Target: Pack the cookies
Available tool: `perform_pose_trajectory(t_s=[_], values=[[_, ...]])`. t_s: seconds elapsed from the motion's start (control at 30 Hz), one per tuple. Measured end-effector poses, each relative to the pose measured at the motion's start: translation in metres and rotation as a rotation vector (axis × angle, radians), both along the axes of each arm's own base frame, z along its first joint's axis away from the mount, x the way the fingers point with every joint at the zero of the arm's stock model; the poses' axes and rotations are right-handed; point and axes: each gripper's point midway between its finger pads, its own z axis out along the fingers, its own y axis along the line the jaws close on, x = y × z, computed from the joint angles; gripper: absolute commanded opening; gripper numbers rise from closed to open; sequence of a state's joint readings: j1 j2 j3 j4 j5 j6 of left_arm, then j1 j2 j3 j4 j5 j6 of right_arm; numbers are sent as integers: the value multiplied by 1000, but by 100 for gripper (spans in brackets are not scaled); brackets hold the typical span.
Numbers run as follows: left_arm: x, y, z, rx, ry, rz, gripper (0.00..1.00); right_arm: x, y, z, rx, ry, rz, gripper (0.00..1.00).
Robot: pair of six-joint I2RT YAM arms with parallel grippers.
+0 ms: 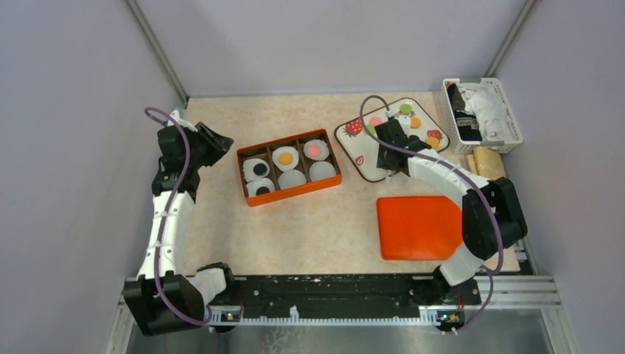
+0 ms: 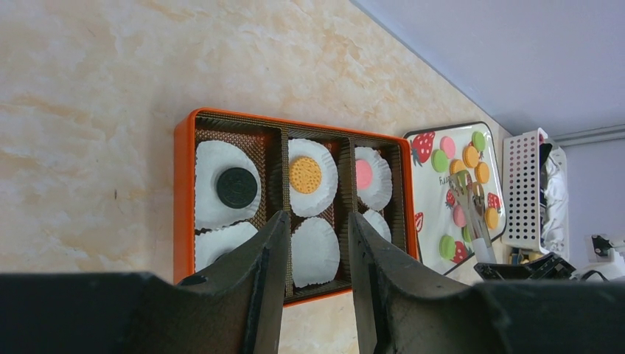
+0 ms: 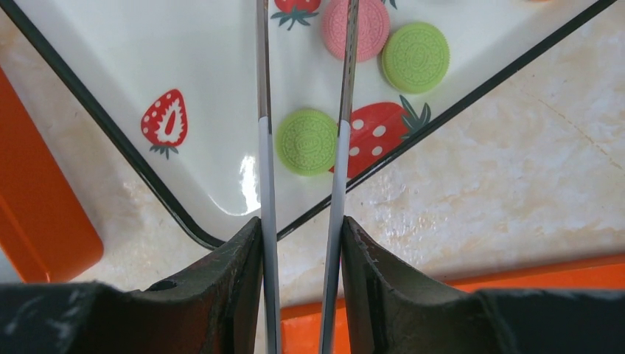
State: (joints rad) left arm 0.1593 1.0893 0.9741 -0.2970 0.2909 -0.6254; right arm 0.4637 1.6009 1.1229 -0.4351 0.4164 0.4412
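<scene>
My right gripper (image 3: 302,236) is clenched on thin metal tongs (image 3: 267,169), which only its own wrist view shows clearly. Between their arms lies a green round cookie (image 3: 306,141) on the white strawberry-print tray (image 3: 184,59), with a pink cookie (image 3: 357,28) and another green cookie (image 3: 416,57) beyond. My left gripper (image 2: 317,228) hangs released, holding nothing, to the left of the orange three-compartment box (image 2: 184,199). Its white paper cups (image 2: 315,251) hold a black cookie (image 2: 236,187), an orange cookie (image 2: 305,175) and a pink disc (image 2: 363,174). The overhead view clearly reveals a second black cookie (image 1: 262,190).

White links (image 1: 166,232), black joints (image 1: 492,217), purple cables (image 1: 151,110); black left claw (image 2: 317,221), right claw (image 3: 301,225)
</scene>
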Motion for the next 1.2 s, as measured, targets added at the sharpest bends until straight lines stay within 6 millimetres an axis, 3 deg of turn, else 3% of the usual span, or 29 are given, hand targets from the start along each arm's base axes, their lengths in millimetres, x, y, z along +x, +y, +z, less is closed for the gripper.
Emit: perform_pose_trajectory(t_s=[0.63, 0.7, 0.83, 0.97, 1.2], values=[[0, 0, 0, 0, -1, 0, 42, 40, -5, -12, 43, 34, -35, 37], [0, 0, 0, 0, -1, 0, 42, 41, -5, -16, 46, 44, -34, 34], [0, 0, 0, 0, -1, 0, 42, 41, -5, -23, 48, 62, -33, 13], [0, 0, 0, 0, -1, 0, 41, 43, -3, -22, 58, 55, -28, 1], [0, 0, -1, -1, 1, -1, 41, 39, 2, 5, 103, -4, 5, 0]])
